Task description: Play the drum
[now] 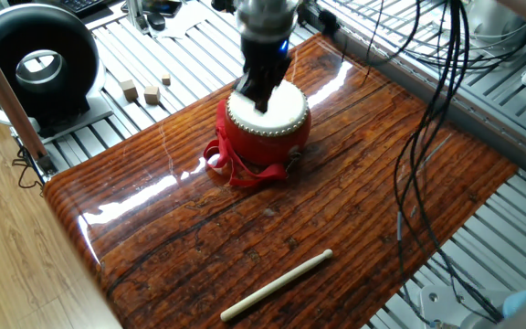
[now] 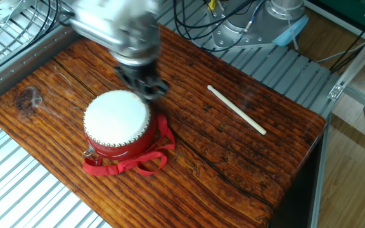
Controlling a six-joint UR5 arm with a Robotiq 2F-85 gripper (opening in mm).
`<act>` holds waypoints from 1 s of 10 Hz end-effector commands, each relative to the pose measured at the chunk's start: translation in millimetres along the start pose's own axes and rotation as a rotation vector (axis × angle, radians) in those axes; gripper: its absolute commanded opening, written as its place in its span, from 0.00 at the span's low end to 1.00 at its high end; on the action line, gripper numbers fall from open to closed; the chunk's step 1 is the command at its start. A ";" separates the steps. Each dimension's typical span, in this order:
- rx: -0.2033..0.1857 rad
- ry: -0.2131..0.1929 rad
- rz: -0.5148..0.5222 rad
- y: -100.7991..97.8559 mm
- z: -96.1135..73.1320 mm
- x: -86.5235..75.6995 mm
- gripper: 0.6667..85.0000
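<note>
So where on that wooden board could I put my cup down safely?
Bare wood lies between the drum and the stick, and on the board's side under the hanging cables. It is crowded at the drum, where the blurred gripper works.

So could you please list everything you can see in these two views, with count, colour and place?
drum: one, red body with cream-white skin, on the wooden board, red ribbon straps trailing beside it
stick: one, pale cream, lying flat on the board, apart from the drum
wooden board: one, glossy reddish brown, over the slatted metal table
black ring-shaped device: one, black, off the board at the table's far corner
small wooden blocks: three, pale tan, on the metal slats near the ring device
cables: several, black, hanging at the side of the board
pincer: one, dark, motion-blurred, over the drum skin near its rim; whether it is open or shut is unclear
</note>
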State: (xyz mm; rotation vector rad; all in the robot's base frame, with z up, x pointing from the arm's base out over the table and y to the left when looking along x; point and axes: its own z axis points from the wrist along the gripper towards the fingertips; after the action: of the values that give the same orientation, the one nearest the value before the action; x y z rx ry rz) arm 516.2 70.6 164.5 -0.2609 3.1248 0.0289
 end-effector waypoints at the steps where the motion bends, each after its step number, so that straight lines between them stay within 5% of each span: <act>1: -0.004 0.002 -0.115 53.9 14.3 33.7 0.00; 5: -0.004 -0.003 -0.210 90.8 26.7 77.0 0.00; 8: 0.010 -0.001 -0.138 91.7 29.2 84.5 0.00; 10: -0.004 -0.068 -0.087 96.1 28.6 67.5 0.00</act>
State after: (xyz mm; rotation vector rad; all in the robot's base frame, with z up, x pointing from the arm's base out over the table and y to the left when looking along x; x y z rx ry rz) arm 430.4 144.1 137.2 -0.4654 3.0739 0.0044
